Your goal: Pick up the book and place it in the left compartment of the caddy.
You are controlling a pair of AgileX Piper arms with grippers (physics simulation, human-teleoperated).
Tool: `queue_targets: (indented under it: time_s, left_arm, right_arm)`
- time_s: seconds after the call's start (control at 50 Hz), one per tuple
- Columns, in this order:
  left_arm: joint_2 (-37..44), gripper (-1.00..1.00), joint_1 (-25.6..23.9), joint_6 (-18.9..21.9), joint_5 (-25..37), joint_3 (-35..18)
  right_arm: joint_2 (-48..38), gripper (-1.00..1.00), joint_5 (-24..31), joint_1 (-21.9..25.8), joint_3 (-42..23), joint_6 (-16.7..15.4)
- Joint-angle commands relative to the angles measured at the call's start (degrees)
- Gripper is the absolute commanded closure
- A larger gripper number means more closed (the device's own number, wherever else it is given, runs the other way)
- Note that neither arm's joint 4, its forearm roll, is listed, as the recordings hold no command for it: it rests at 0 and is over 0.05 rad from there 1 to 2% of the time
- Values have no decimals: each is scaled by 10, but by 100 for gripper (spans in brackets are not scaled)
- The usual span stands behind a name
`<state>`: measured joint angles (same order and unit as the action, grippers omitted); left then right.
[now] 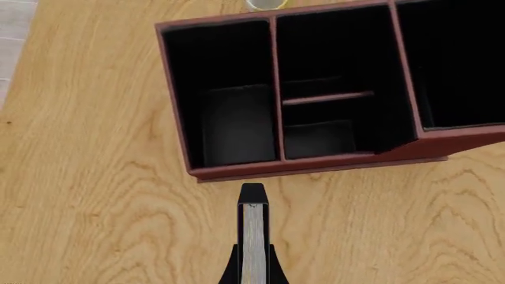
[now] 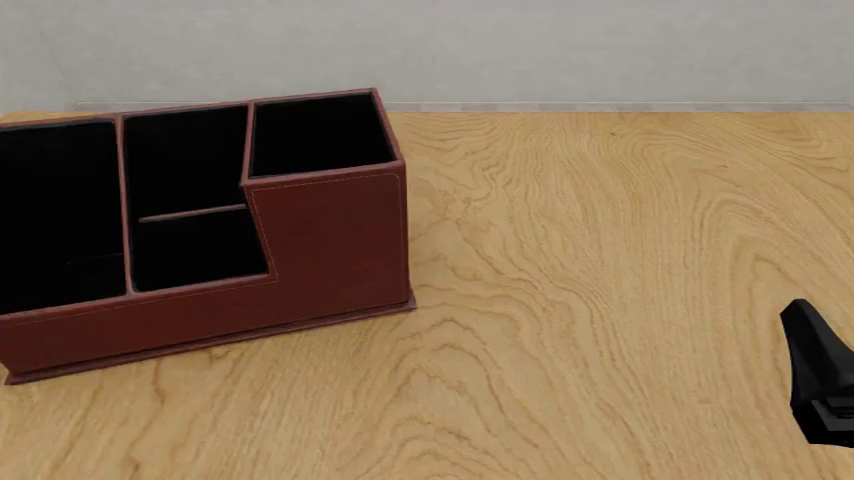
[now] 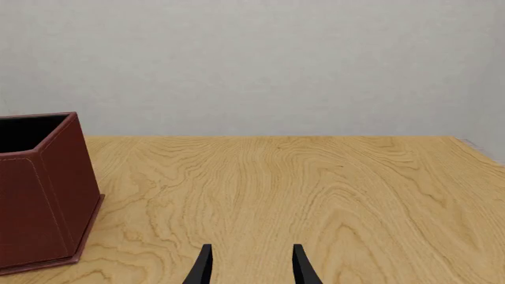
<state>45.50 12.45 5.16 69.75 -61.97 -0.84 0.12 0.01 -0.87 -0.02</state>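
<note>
In the left wrist view my left gripper [image 1: 252, 255] is shut on the book [image 1: 252, 228], a thin black cover with its white page edge facing the camera. The book hangs above the wooden table just short of the caddy's [image 1: 316, 165] low front wall, roughly in line with the divider between the left compartment [image 1: 227, 97] and the crossbar-split middle section [image 1: 327, 97]. The front view shows the reddish-brown caddy [image 2: 327, 250] at the table's left with the left compartment [image 2: 60, 215] empty; neither the left arm nor the book appears there. My right gripper [image 3: 252, 266] is open and empty, low at the right [image 2: 821, 375].
The tall square section [image 2: 320, 135] stands at the caddy's right end. A small round pale object [image 1: 264, 4] shows just beyond the caddy's back wall. The table's edge [image 1: 18, 53] lies off to one side of the caddy. A grey wall backs the table.
</note>
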Motion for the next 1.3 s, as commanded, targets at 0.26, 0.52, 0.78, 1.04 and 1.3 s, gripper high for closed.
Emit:
queue_targets:
  time_s: [0.26,0.52,0.78,1.04,1.3]
  left_arm:
    - [83,100,16,16,-18,-49]
    - [122,100,24,16,-61,-34]
    - [146,100,31,20,-90,-22]
    - [171,100,35,22,-102,-36]
    - [198,100,36,24,-126,-34]
  right_arm:
    - [2,-100,0,0,2,0]
    - [2,-100,0,0,2,0]
    - [2,-100,0,0,2,0]
    - [2,-100,0,0,2,0]
    - [2,-100,0,0,2,0]
